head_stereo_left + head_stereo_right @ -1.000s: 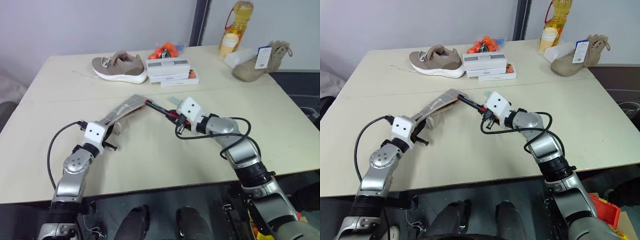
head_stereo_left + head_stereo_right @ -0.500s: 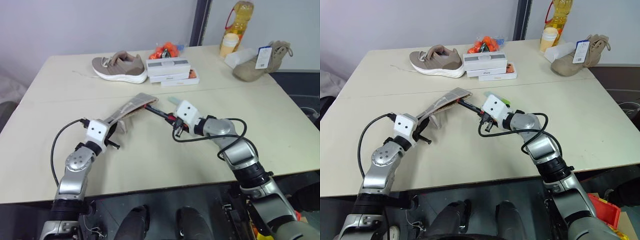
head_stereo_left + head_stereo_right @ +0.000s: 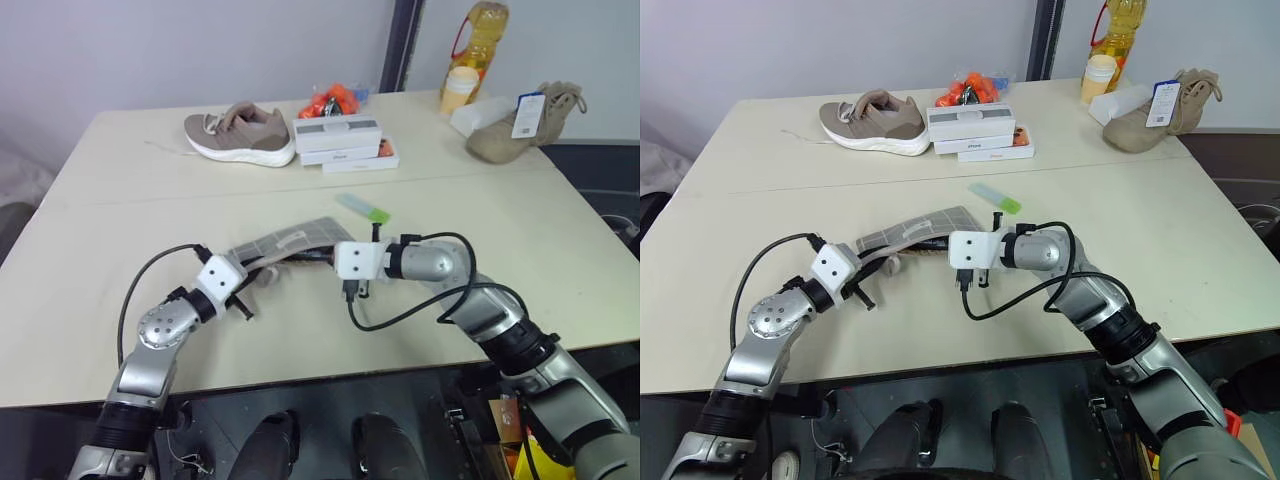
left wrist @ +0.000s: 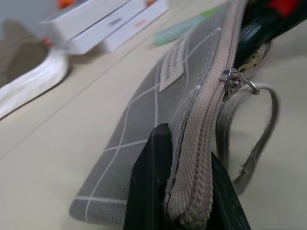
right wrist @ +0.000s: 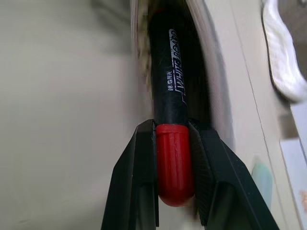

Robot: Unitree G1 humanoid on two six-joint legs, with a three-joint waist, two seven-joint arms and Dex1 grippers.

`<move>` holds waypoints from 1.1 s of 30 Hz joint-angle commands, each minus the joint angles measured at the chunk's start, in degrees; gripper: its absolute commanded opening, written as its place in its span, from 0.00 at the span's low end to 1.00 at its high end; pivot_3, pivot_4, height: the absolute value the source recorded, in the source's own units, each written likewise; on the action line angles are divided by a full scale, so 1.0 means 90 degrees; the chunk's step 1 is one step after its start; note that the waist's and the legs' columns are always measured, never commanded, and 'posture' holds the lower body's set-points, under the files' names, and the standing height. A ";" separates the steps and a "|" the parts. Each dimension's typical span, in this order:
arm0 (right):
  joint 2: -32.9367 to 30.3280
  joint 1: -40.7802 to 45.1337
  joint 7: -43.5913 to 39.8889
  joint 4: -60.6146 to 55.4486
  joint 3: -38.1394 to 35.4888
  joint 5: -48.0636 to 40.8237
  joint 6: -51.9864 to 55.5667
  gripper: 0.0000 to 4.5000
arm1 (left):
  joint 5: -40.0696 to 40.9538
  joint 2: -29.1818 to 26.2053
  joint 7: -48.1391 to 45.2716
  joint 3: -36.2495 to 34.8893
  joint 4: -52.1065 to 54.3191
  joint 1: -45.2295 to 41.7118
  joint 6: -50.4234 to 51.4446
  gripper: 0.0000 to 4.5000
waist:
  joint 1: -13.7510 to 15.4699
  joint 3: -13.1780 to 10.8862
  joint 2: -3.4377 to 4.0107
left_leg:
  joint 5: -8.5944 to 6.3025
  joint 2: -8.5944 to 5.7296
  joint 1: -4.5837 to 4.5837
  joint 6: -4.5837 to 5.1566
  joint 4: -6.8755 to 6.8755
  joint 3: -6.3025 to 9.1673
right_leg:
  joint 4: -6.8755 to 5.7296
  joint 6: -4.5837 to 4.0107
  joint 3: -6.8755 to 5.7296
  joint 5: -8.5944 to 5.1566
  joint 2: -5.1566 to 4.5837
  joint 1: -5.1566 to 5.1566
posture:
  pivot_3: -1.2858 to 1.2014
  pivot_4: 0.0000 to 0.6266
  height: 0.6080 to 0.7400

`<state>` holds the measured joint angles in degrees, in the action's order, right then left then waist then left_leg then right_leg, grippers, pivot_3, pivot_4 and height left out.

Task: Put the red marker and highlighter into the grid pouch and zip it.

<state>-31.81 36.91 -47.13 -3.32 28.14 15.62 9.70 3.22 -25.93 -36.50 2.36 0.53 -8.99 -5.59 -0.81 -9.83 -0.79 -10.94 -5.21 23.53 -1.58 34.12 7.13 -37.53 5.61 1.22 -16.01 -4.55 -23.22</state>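
left end effector [image 4: 184,191] is clenched on the grid pouch [image 3: 290,243] end; right end effector [image 5: 175,163] grips the red marker [image 5: 169,115], body inside the pouch mouth; highlighter [image 3: 363,208] lies on the counter [image 3: 150,240] nearby

Both arms reach inward over the table, left gripper [image 4: 184,191] pinched closed, right gripper [image 5: 173,165] clamped on something

Flat grey fabric grid pouch [image 4: 144,115], crossed by thin white lines, carries a pale label and a taupe zipper band; it sits clamped between the left gripper's [image 4: 184,191] black fingers. Slim black-bodied red marker [image 5: 170,139], white lettering on the barrel, shows its glossy red cap between the right gripper's [image 5: 173,191] black fingers. Beyond that gripper lies the flat pale mint highlighter [image 3: 994,197] with a brighter green end.
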 commanded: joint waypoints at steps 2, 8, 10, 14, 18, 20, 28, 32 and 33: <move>0.0232 0.0100 -0.0180 -0.0476 0.0003 0.0031 -0.0054 0.08 | 0.0134 -0.0038 -0.0140 0.0046 0.0400 -0.0076 -0.0034 0.00 | 0.0007 0.0000 0.0000 | 0.0000 0.0000 0.0000 0.0000 0.0000 0.0001 | 0.0000 0.0000 0.0000 0.0000 0.0000 0.0000 | 0.52 0.24 1.00; 0.0389 -0.0139 -0.0203 -0.0767 -0.0809 -0.0685 0.0526 0.71 | 0.0050 0.0006 0.0228 -0.0211 0.0293 -0.0113 0.0159 0.00 | 0.0011 0.0000 0.0000 | 0.0000 0.0000 0.0000 0.0000 0.0000 0.0004 | 0.0000 0.0000 -0.0001 0.0000 0.0000 0.0001 | 0.52 0.24 1.00; 0.0370 -0.0261 -0.0304 -0.0859 -0.1059 -0.0998 0.0723 0.94 | 0.0010 0.0019 0.0434 -0.0314 0.0261 -0.0109 0.0252 0.00 | 0.0020 0.0000 -0.0001 | 0.0000 -0.0002 0.0000 0.0000 0.0001 0.0006 | 0.0002 0.0000 -0.0001 0.0000 -0.0002 0.0006 | 0.52 0.24 1.00; 0.0544 -0.0351 0.0002 -0.0405 -0.1914 -0.1648 0.1265 0.94 | -0.0334 0.0037 0.1208 -0.0595 -0.0005 -0.0157 0.0535 0.00 | 0.0019 0.0000 -0.0001 | 0.0000 -0.0002 0.0000 0.0001 0.0002 0.0009 | 0.0003 0.0000 -0.0002 0.0000 -0.0002 0.0008 | 0.52 0.24 1.00; 0.0868 -0.0124 0.0586 0.0541 -0.2476 -0.1929 0.1821 0.97 | -0.0526 0.0053 0.1693 -0.0689 -0.0204 -0.0219 0.0713 0.00 | 0.0000 0.0000 -0.0002 | 0.0000 0.0000 -0.0003 0.0001 0.0002 0.0008 | 0.0002 0.0000 -0.0003 0.0001 0.0003 0.0007 | 0.52 0.24 1.00; 0.1090 0.0157 0.0965 0.1350 -0.2739 -0.2008 0.2036 0.97 | -0.0571 0.0062 0.1825 -0.0677 -0.0281 -0.0273 0.0782 0.00 | -0.0020 0.0000 -0.0001 | 0.0000 0.0001 -0.0003 0.0000 0.0001 0.0007 | 0.0001 0.0000 -0.0003 0.0001 0.0004 0.0006 | 0.52 0.24 1.00; 0.1557 0.1273 0.2076 0.4261 -0.3069 -0.1892 0.1265 0.97 | -0.0546 0.0119 0.1883 -0.0571 -0.0252 -0.0341 0.0871 0.00 | -0.0017 -0.0001 0.0001 | 0.0001 -0.0001 -0.0003 -0.0001 -0.0001 -0.0005 | -0.0003 -0.0001 0.0004 0.0002 0.0003 0.0000 | 0.52 0.24 1.00; 0.1670 0.1783 0.2241 0.5533 -0.3209 -0.1963 0.0933 0.97 | -0.0539 0.0142 0.1884 -0.0552 -0.0181 -0.0298 0.0907 0.00 | -0.0019 -0.0001 0.0001 | 0.0001 -0.0001 -0.0003 -0.0001 -0.0003 -0.0008 | -0.0004 -0.0001 0.0006 0.0002 0.0004 -0.0001 | 0.52 0.24 1.00; 0.1682 0.1853 0.2235 0.5714 -0.3220 -0.1974 0.0857 0.97 | -0.0538 0.0143 0.1882 -0.0550 -0.0167 -0.0287 0.0911 0.00 | -0.0020 -0.0001 0.0001 | 0.0001 -0.0001 -0.0003 -0.0001 -0.0003 -0.0009 | -0.0004 -0.0001 0.0006 0.0002 0.0004 -0.0001 | 0.52 0.24 1.00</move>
<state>-17.14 51.62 -27.30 46.53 0.60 -1.29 19.45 -1.78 -24.56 -19.84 -1.87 -2.67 -11.60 2.45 -0.99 -9.84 -0.78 -10.93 -5.22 23.50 -1.59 34.09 7.04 -37.57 5.60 1.28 -15.99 -4.51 -23.23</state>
